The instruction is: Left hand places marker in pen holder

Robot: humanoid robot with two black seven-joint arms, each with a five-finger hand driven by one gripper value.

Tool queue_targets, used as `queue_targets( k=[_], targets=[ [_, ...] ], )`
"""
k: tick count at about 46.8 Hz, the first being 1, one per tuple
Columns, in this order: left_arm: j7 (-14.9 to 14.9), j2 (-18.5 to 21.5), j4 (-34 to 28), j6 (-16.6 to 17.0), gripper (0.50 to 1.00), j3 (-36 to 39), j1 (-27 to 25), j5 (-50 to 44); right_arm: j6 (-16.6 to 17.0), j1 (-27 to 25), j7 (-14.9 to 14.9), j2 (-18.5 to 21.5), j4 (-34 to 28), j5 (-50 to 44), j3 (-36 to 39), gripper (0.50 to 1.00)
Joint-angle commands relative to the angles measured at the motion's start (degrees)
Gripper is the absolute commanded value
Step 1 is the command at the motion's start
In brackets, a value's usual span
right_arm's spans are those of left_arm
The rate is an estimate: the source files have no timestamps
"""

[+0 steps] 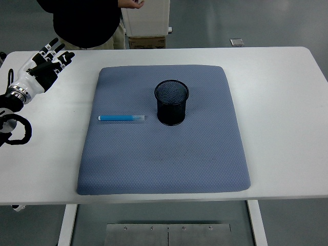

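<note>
A blue marker (121, 118) with a pale cap lies flat on the blue-grey mat (164, 154), pointing left to right. Just right of it stands a black mesh pen holder (171, 102), upright and with nothing visible inside. My left hand (49, 61) hovers over the white table at the far left, well left of and beyond the marker, fingers spread and holding nothing. The right arm does not show.
A person in a dark top (84, 20) stands at the table's far edge, top left. A white bin and a cardboard box (146, 42) sit behind the table. The table's near edge (164, 201) runs just below the mat.
</note>
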Motion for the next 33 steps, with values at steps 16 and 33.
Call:
queue_targets(
  k=[16, 33],
  targets=[
    [0.0, 0.1, 0.0, -0.2, 1.000, 0.0, 0.2, 0.0, 0.0, 0.0, 0.0, 0.0, 0.0, 0.0, 0.0, 1.000],
    [-0.1, 0.7, 0.2, -0.6, 1.000, -0.1, 0.3, 0.8, 0.0, 0.0, 0.0, 0.0, 0.1, 0.0, 0.0, 1.000]
  ],
)
